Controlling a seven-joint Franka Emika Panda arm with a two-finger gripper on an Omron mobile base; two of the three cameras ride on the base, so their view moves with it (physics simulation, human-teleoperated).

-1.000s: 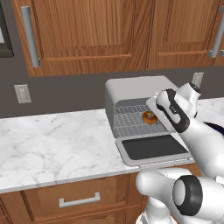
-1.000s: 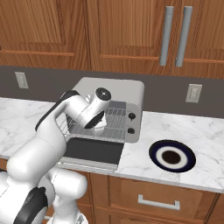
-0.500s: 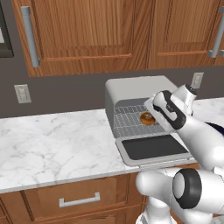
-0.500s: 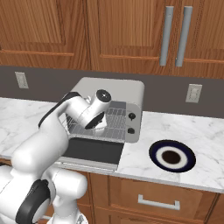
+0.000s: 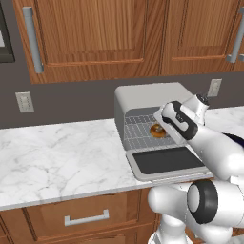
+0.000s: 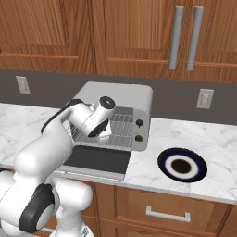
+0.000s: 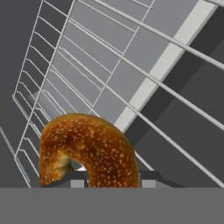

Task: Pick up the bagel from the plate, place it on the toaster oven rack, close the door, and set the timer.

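The golden-brown bagel [image 5: 157, 130] hangs just over the silver wire toaster oven rack [image 5: 138, 128] inside the grey oven's cavity. My gripper [image 5: 161, 127] is shut on the bagel. In the hand view the bagel [image 7: 87, 148] stands on edge between the finger tips of the gripper [image 7: 109, 181], with the bars of the rack [image 7: 109, 65] running behind it. The door [image 5: 167, 162] lies folded down flat in front of the oven, dark glass up. The plate [image 6: 182, 165] sits bare on the counter to the right of the oven. In the right base view my hand hides the bagel.
The toaster oven [image 6: 115, 95] stands against the back wall under wooden cabinets. Two dark knobs [image 6: 140, 122] sit on its right front panel. The marble counter [image 5: 57, 162] stretches to the left. An outlet [image 6: 204, 98] is on the wall behind the plate.
The hand with the bagel has shifted slightly down and in toward the rack. The grip is unchanged and the door has stayed down.
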